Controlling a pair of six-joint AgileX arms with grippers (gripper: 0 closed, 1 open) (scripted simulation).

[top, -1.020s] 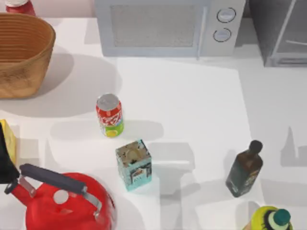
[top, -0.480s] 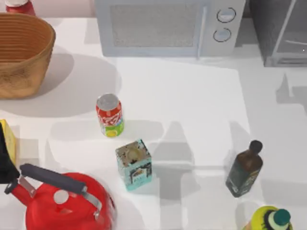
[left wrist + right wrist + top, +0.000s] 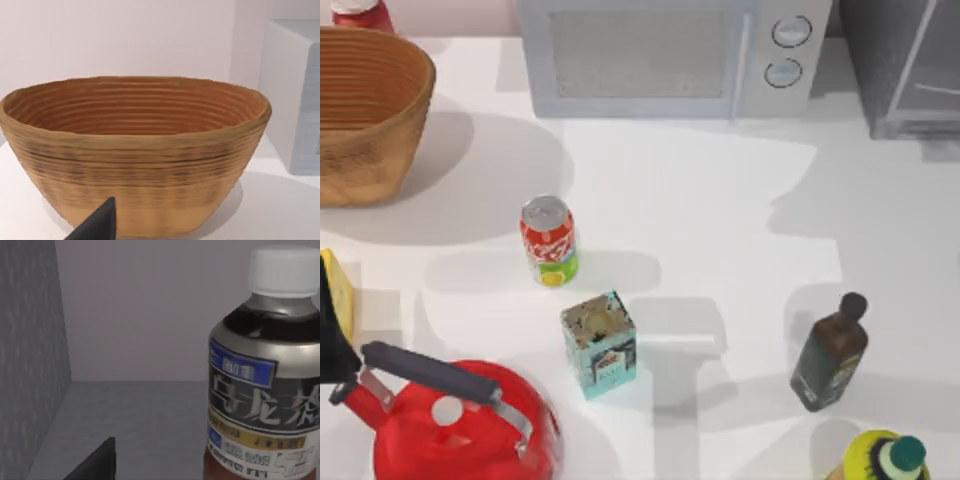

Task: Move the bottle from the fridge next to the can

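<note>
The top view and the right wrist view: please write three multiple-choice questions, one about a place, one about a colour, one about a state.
1. What stands nearest the can?
A. teal tin
B. basket
C. olive bottle

2. The bottle has a cap of which colour?
A. green
B. white
C. black

3. The bottle stands:
A. upright
B. on its side
C. upside down

Answers: 1 A, the tin stands just below the can in the top view. 2 B, the right wrist view shows a white cap. 3 A, cap on top.

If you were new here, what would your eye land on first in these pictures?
Probably the bottle, looming upright with its white cap inside the grey fridge in the right wrist view. From above, the red kettle at the table's near left stands out, with the can standing just beyond it.
</note>
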